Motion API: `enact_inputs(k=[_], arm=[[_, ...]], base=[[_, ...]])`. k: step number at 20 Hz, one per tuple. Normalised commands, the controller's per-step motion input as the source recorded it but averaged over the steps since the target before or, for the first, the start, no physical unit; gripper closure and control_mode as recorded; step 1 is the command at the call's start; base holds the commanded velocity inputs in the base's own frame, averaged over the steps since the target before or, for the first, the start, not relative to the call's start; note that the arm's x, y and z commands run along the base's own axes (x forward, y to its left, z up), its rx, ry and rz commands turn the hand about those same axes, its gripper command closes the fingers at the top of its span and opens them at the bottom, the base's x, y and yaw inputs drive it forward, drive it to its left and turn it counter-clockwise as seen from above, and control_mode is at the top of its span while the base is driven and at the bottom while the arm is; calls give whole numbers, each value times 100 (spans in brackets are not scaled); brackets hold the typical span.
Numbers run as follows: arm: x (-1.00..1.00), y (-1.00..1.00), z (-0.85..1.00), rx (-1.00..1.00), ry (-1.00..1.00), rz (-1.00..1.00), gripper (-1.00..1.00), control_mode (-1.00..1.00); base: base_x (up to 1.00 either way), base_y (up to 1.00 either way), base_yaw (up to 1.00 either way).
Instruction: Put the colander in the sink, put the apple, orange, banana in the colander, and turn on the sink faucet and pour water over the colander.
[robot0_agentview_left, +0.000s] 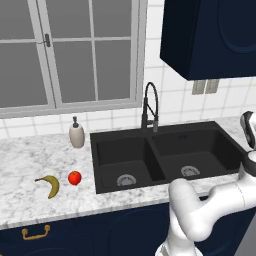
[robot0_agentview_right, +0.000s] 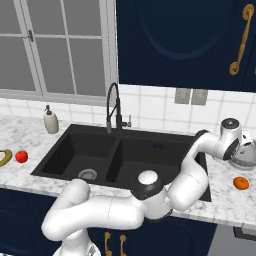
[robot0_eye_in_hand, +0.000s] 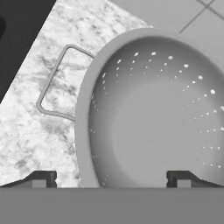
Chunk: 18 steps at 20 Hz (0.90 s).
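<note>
The shiny colander (robot0_eye_in_hand: 157, 118) stands on the marble counter right of the black sink (robot0_agentview_right: 75, 145), partly behind my wrist (robot0_agentview_right: 248, 156). My gripper (robot0_eye_in_hand: 111, 180) is open just above it. One fingertip (robot0_eye_in_hand: 41, 179) is outside the near rim and the other (robot0_eye_in_hand: 181, 179) is over the bowl. A thin wire handle (robot0_eye_in_hand: 52, 83) sticks out toward the sink. The orange (robot0_agentview_right: 241, 183) lies in front of the colander. The apple (robot0_agentview_left: 74, 177) and banana (robot0_agentview_left: 50, 184) lie left of the sink (robot0_agentview_left: 165, 155). No water runs from the black faucet (robot0_agentview_left: 150, 107).
A beige soap dispenser (robot0_agentview_left: 76, 134) stands behind the sink's left corner. A dark wall cabinet (robot0_agentview_left: 210, 35) hangs above the right basin. My own arm (robot0_agentview_right: 190, 175) arches over the sink's right front edge.
</note>
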Motion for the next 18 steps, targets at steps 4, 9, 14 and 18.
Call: enact_inputs(k=[4,9,14,18], arm=[[2,2,-51,0,10,7,100,-100],[10,6,-43,0,8,7,100,-100],[3,0,-22,0,1,7,100,-100],[-8,23,-3,0,-3,5,100,-100]], base=[[0,0,0],[0,0,0],[0,0,0],[0,0,0]])
